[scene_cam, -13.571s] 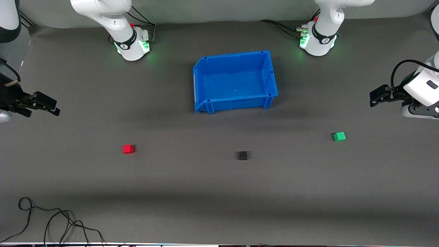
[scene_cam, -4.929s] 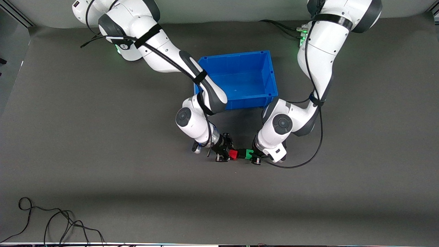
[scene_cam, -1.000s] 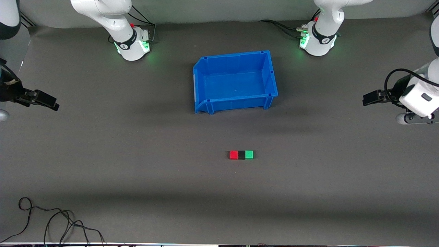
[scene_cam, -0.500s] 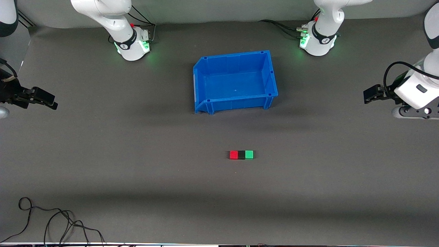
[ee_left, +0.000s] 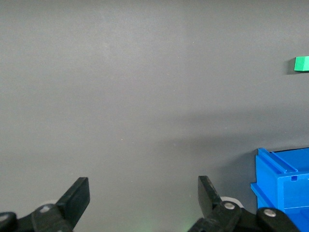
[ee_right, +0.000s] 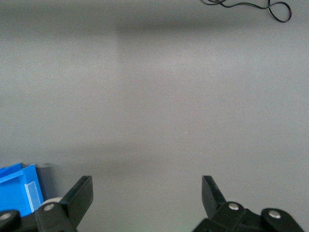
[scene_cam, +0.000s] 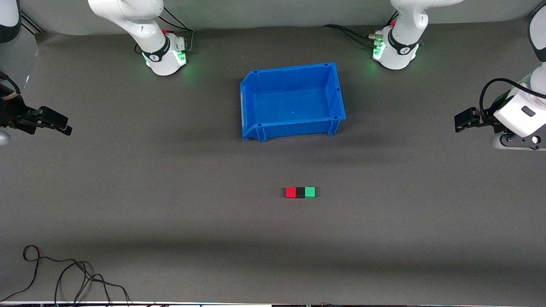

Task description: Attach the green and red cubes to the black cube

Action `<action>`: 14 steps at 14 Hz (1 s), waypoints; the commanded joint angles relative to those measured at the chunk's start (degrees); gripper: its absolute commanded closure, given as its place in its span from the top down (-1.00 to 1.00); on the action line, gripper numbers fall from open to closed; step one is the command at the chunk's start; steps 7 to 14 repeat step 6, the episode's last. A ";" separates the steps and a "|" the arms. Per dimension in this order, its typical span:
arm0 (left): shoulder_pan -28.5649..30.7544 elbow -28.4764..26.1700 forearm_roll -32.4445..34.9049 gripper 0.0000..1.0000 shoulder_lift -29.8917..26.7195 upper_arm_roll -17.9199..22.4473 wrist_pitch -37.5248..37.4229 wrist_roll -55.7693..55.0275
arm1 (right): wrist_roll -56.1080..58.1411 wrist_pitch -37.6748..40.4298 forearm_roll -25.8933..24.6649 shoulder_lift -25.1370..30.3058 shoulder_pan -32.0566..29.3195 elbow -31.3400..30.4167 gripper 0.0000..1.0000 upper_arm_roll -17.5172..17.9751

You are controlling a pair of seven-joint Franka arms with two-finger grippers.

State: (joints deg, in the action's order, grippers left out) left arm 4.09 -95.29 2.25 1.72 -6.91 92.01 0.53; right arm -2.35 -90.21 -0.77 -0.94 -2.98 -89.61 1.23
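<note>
Cube row: red cube [scene_cam: 290, 192], black cube [scene_cam: 300, 192] and green cube [scene_cam: 310, 192] lie in one line on the table [scene_cam: 170, 204], touching face to face, black between the two coloured ones. Red faces the right arm's end of the table, green the left arm's end.
Row position: nearer to the front camera than the blue bin [scene_cam: 337, 91], well apart from it.
Left wrist view: only the green cube [ee_left: 301, 64] of the row shows, at the frame edge; a corner of the blue bin [ee_left: 282, 188] shows too.
Surroundings: bare dark mat around the row; nothing stands between the row and either arm. A loose black cable [scene_cam: 64, 273] lies near the front corner at the right arm's end.
Left gripper [scene_cam: 463, 120]: fingers spread wide, holding nothing; over the table edge at the left arm's end; arm waiting.
Right gripper [scene_cam: 59, 124]: fingers spread wide, holding nothing; over the table edge at the right arm's end.
Change in half a second: cube row and bin unmoved; both grippers shifted only slightly at the table ends.
</note>
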 commanded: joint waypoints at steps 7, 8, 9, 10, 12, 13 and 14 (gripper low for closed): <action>1.27 0.63 0.12 1.00 0.30 -0.29 -0.25 0.79 | 0.59 -0.93 3.58 0.85 -0.62 -1.01 1.00 0.35; 1.27 0.63 0.12 1.00 0.30 -0.29 -0.25 0.79 | 0.59 -0.93 3.58 0.85 -0.62 -1.01 1.00 0.35; 1.27 0.63 0.12 1.00 0.30 -0.29 -0.25 0.79 | 0.59 -0.93 3.58 0.85 -0.62 -1.01 1.00 0.35; 1.27 0.63 0.12 1.00 0.30 -0.29 -0.25 0.79 | 0.59 -0.93 3.58 0.85 -0.62 -1.01 1.00 0.35; 1.27 0.63 0.12 1.00 0.30 -0.29 -0.25 0.79 | 0.59 -0.93 3.58 0.85 -0.62 -1.01 1.00 0.35; 1.27 0.63 0.12 1.00 0.30 -0.29 -0.25 0.79 | 0.59 -0.93 3.58 0.85 -0.62 -1.01 1.00 0.35; 1.27 0.63 0.12 1.00 0.30 -0.29 -0.25 0.79 | 0.59 -0.93 3.58 0.85 -0.62 -1.01 1.00 0.35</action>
